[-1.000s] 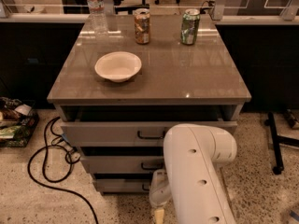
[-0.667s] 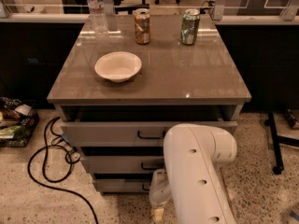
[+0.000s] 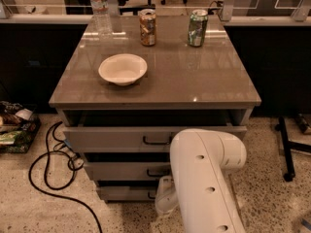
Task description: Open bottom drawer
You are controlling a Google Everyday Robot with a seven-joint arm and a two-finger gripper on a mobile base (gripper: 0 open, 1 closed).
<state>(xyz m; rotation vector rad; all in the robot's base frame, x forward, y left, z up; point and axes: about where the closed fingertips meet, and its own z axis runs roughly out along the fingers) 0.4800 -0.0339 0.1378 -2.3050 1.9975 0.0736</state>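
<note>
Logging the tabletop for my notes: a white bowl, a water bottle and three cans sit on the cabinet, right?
Two cans, not three, in the camera view: an orange can and a green can. The white bowl and water bottle do sit on the cabinet. The gripper is low by the bottom drawer, behind the arm.

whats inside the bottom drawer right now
Nothing inside shows. Only the front of the bottom drawer is visible below the middle drawer; the robot arm covers its right part. The gripper sits low at that front, by the handle.
</note>
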